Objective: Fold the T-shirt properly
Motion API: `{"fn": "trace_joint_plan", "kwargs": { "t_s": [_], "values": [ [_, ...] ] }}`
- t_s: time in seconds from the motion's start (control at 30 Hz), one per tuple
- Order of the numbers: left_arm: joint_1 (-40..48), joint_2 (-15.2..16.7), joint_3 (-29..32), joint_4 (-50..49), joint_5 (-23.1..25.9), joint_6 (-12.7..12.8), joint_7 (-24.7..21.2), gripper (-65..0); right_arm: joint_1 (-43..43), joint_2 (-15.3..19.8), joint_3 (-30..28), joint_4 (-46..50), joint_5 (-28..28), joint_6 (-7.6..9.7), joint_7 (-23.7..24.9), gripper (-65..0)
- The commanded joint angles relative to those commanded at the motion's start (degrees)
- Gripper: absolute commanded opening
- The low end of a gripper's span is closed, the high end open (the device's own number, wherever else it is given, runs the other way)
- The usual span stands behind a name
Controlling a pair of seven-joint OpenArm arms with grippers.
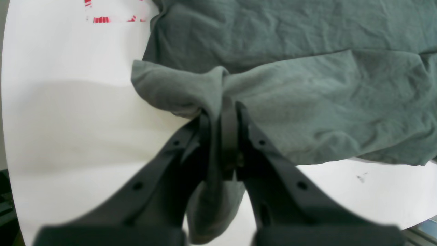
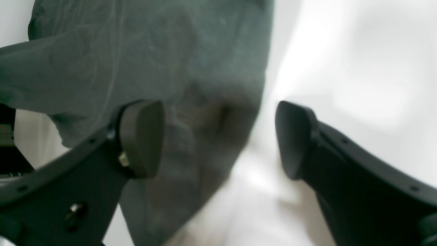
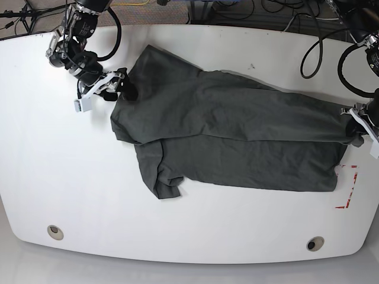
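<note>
My left gripper (image 1: 222, 112), low centre of its wrist view, is clamped on a bunched edge of the T-shirt (image 3: 237, 136). My right gripper (image 2: 218, 136) stands with fingers wide apart over the shirt's edge. The T-shirt lies spread across the white table (image 3: 59, 177), mid-frame in the base view.

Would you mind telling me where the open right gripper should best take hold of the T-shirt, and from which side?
Probably the shoulder edge of the T-shirt right beside the right gripper, approached from the bare table side on the base view's left. The cloth ends there in a free edge that the open jaws can slide over, opposite the hem corner the left gripper already pinches.
</note>
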Motion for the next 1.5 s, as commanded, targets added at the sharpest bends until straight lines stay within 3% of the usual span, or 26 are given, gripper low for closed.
{"fn": "trace_joint_plan", "kwargs": {
  "t_s": [0.2,0.3,0.43,0.47,0.5,0.53,0.7,0.9,1.13,1.33,1.5],
  "values": [
    [0.0,0.0,0.0,0.0,0.0,0.0,0.0,-64.4,0.0,-1.3,-1.5,0.1,-0.1,-0.04,0.0,-16.6],
    [0.0,0.0,0.0,0.0,0.0,0.0,0.0,-64.4,0.0,-1.7,-1.3,0.1,-0.3,-0.13,0.1,-23.8],
    [0.0,0.0,0.0,0.0,0.0,0.0,0.0,-64.4,0.0,-1.5,-1.3,0.1,-0.3,-0.13,0.1,-47.2],
    [0.0,0.0,0.0,0.0,0.0,0.0,0.0,-64.4,0.0,-1.5,-1.3,0.2,-0.3,-0.13,0.1,-50.1],
    [0.0,0.0,0.0,0.0,0.0,0.0,0.0,-64.4,0.0,-1.5,-1.3,0.3,-0.3,-0.13,0.1,-59.5],
    [0.0,0.0,0.0,0.0,0.0,0.0,0.0,-64.4,-0.1,-1.5,-1.3,0.3,-0.3,-0.13,0.1,-64.2],
    [0.0,0.0,0.0,0.0,0.0,0.0,0.0,-64.4,-0.4,-1.4,-1.2,2.0,-0.2,-0.13,0.1,-65.0],
    [0.5,0.0,-0.3,2.0,-0.1,-0.3,0.0,-64.6,-4.0,-1.4,-1.2,11.9,-0.1,-0.22,-0.4,-65.0],
    [4.4,0.3,-4.8,7.0,-0.4,-0.4,0.0,-64.6,-8.3,-1.4,-1.2,23.3,-0.1,-0.31,-3.3,-65.0],
    [4.7,0.5,-7.6,7.5,-0.4,-3.7,0.0,-64.6,-9.3,-0.2,-1.2,27.3,0.0,-0.22,-3.4,-65.0],
    [-2.2,3.5,-7.6,7.4,-0.2,-0.9,0.0,-64.6,-4.3,3.2,-1.2,27.2,0.0,-0.04,-3.4,-65.0]
  ]
}}
